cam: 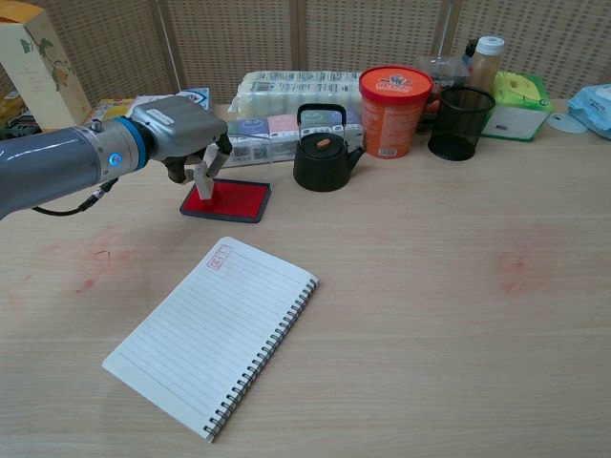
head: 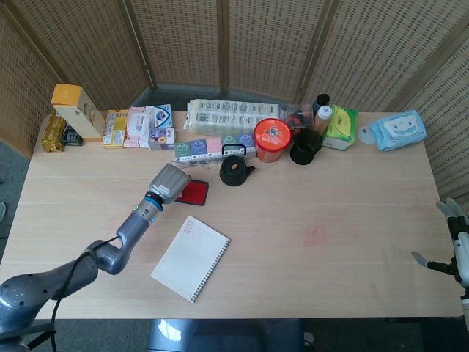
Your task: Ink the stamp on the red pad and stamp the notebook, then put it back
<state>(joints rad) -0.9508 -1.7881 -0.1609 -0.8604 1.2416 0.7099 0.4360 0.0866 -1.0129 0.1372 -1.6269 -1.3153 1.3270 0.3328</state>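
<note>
- The stamp (cam: 203,173), a small pale block, is gripped by the left hand (cam: 181,133) and is held tilted over the left end of the red pad (cam: 229,199).
- Whether the stamp's lower end touches the pad surface cannot be told from the chest view; in the head view the stamp is hidden under the left hand (head: 168,183).
- The pad (head: 195,192) is seen lying flat on the table (head: 330,220), just in front of the row of small boxes (cam: 258,138) and left of the black kettle (cam: 324,153).
- The notebook (cam: 215,329) is laid open nearer the front edge, apart from the pad, with its spiral along the right side.
- A red stamped mark (cam: 221,258) is shown at the notebook's top corner, the corner nearest the pad.
- In the head view the notebook (head: 191,257) is seen below and slightly right of the left hand.
- The right hand (head: 453,246) is seen only at the right border of the head view, well apart from the task's things; its fingers are spread and nothing is held.
- An orange tub (cam: 394,97), a black mesh cup (cam: 459,123) and a bottle (cam: 485,59) are set along the back, right of the kettle.
- Faint red smudges (cam: 516,262) are visible on the bare wood.
</note>
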